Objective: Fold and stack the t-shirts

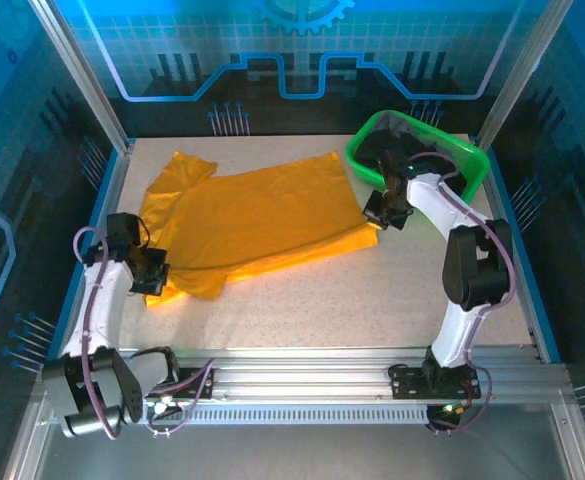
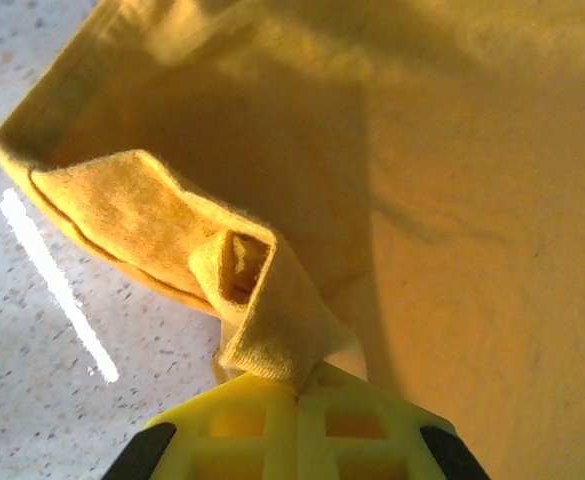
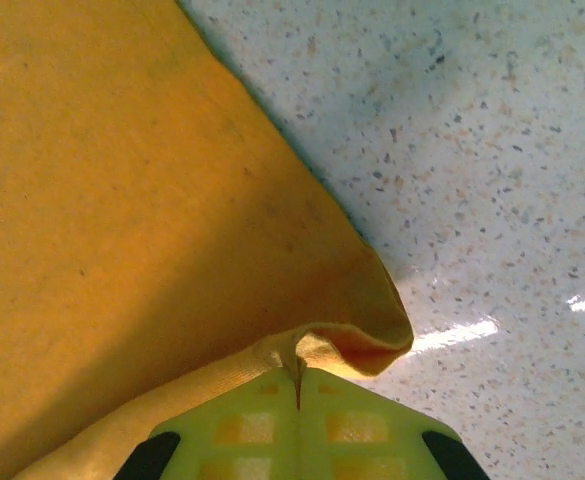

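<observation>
An orange-yellow t-shirt (image 1: 257,215) lies spread over the middle of the table, its sleeve toward the back left. My left gripper (image 1: 155,272) is shut on the shirt's near-left edge; the left wrist view has a bunched fold of orange-yellow t-shirt (image 2: 262,300) pinched between the yellow fingers (image 2: 242,420). My right gripper (image 1: 380,212) is shut on the shirt's right corner, and the right wrist view has that hem corner (image 3: 367,335) curled up out of the closed fingers (image 3: 362,425). Dark fabric (image 1: 387,150) lies in the green basket.
The green basket (image 1: 469,160) stands at the back right, close behind my right arm. Bare speckled table (image 1: 352,300) stretches in front of the shirt. Aluminium frame posts and blue walls ring the table.
</observation>
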`<state>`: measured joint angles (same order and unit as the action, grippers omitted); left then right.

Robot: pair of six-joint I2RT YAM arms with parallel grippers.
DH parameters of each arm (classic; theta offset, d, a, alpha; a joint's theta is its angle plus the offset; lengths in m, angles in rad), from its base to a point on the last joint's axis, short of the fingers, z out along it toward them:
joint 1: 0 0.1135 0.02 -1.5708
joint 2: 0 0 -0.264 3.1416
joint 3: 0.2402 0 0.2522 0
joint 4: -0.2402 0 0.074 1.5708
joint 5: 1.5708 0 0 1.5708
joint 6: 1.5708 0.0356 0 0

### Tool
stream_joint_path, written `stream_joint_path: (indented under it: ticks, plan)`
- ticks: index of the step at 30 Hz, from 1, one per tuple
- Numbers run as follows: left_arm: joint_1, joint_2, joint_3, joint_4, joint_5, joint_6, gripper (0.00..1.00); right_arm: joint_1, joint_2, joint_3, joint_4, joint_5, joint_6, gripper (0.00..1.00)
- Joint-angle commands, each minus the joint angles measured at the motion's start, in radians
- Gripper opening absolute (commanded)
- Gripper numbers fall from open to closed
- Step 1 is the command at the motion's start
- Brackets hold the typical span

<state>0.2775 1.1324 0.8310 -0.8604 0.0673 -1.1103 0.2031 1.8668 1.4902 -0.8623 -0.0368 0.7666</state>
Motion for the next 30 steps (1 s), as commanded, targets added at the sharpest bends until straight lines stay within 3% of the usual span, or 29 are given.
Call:
stream_joint_path:
  ticks: [1,16,28,29,30]
  plan:
    - [0.015,0.062,0.064,0.05,0.003,0.083,0.0,0.016,0.044,0.065,-0.027,-0.004,0.01,0.0]
    - [0.051,0.227,0.178,0.086,-0.046,0.187,0.0,0.044,0.229,0.291,-0.08,0.03,-0.044,0.0]
    - [0.056,0.392,0.26,0.123,-0.011,0.285,0.0,0.043,0.331,0.405,-0.125,0.064,-0.043,0.0]
    - [0.057,0.411,0.273,0.118,-0.012,0.298,0.04,0.041,0.343,0.426,-0.127,0.055,-0.051,0.03]
    - [0.06,0.432,0.29,0.111,-0.012,0.312,0.12,0.041,0.362,0.454,-0.133,0.036,-0.067,0.13]
